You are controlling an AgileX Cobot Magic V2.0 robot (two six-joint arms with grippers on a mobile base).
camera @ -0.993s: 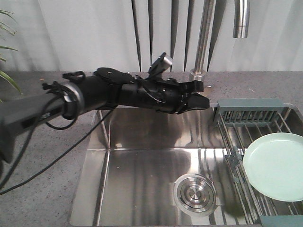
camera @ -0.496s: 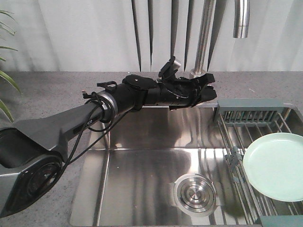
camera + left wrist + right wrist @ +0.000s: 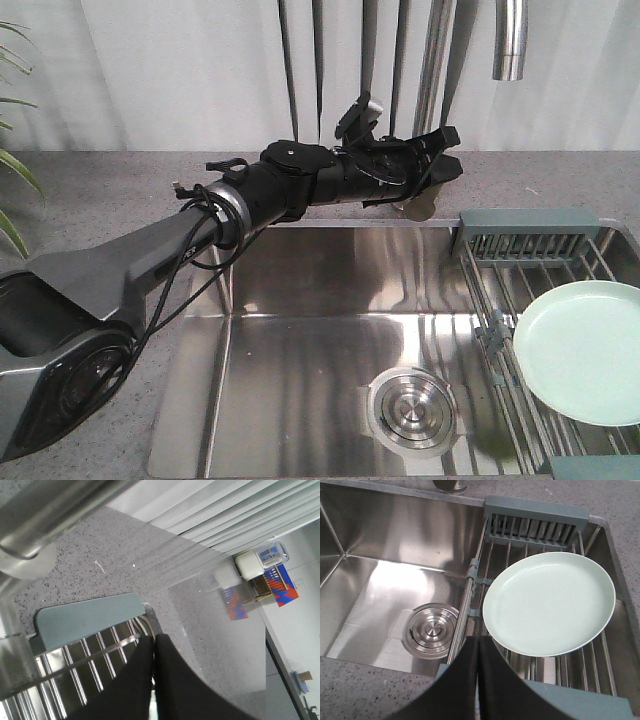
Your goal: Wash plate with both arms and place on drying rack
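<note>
I have the plate [image 3: 548,603] lying flat on the rods of the drying rack [image 3: 536,522], over the right side of the sink [image 3: 300,330], and nothing is touching it. My left gripper [image 3: 154,680] is up by the faucet [image 3: 432,70] base at the back, fingers pressed together and empty. My right gripper [image 3: 478,680] hovers over the near rack edge just beside the plate, fingers also closed with nothing between them. No water runs from the spout, and I cannot tell whether the plate is wet. Judging from this, either the plate is done and racked, or washing has not begun; I lean towards the tap being next.
</note>
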